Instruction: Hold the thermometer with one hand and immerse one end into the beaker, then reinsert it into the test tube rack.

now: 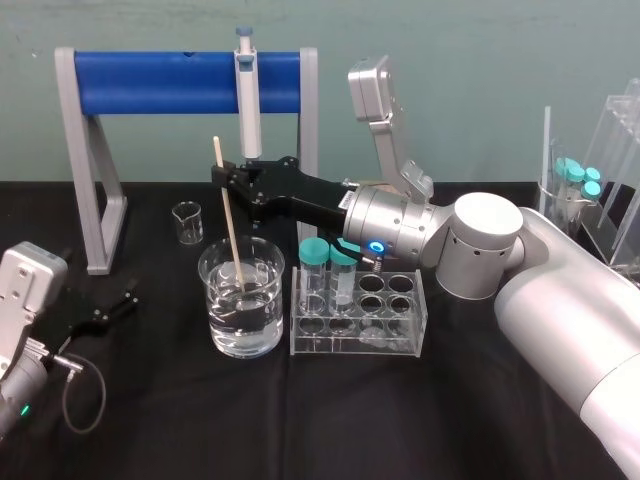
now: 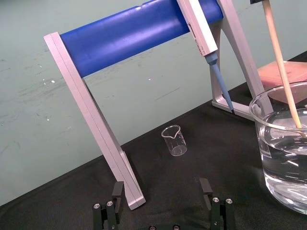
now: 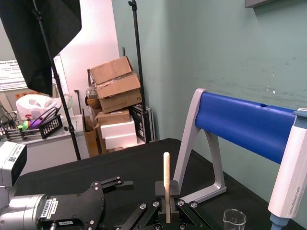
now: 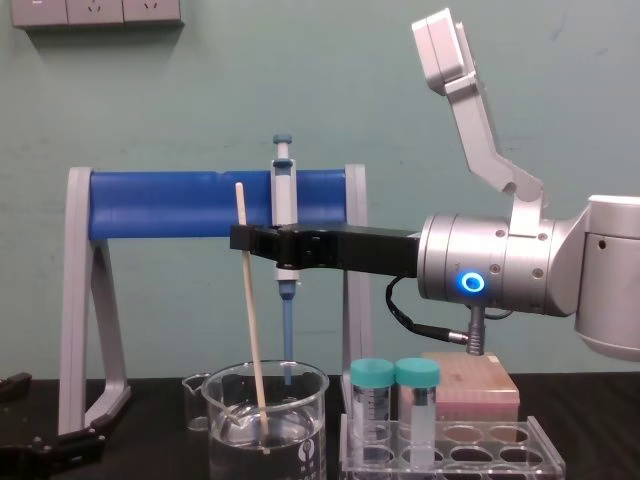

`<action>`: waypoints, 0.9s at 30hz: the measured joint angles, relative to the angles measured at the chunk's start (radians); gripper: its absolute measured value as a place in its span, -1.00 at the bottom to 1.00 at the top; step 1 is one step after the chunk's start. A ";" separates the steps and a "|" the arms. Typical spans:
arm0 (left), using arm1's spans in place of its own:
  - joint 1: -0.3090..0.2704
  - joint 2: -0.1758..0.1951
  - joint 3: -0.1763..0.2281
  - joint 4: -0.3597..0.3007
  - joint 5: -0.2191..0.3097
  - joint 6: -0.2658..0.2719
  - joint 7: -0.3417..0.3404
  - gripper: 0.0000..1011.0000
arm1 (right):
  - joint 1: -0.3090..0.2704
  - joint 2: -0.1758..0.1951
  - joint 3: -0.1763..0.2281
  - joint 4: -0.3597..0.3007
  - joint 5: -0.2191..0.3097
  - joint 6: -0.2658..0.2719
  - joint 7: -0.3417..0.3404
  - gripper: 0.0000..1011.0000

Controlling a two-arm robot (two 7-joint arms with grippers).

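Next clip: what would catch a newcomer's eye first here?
The right gripper reaches in, jaws shut on the thermometer, whose lower end dips into the water-filled beaker beside the test tube rack. A blue-barred stand holding a pipette stands behind; the left gripper lies open at the left.

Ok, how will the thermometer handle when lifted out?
The thermometer looks thin and straight: likely stiff, light, but fragile. The right gripper pinches it near the top, so it may swing. The left gripper waits open nearby.

Wall (image 4: pixel 180 90): pale green, facing me.
Sockets (image 4: pixel 95 10): high on the wall.
Boxes (image 3: pixel 115 88): stacked beside the wall's end.
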 joint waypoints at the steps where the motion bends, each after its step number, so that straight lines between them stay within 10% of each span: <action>1: 0.000 0.000 0.000 0.000 0.000 0.000 0.000 0.99 | 0.000 0.000 0.000 0.000 0.000 0.000 0.000 -0.91; 27: 0.000 0.000 0.000 0.000 0.000 0.000 0.000 0.99 | 0.000 0.000 0.000 0.000 0.000 0.000 0.000 -0.91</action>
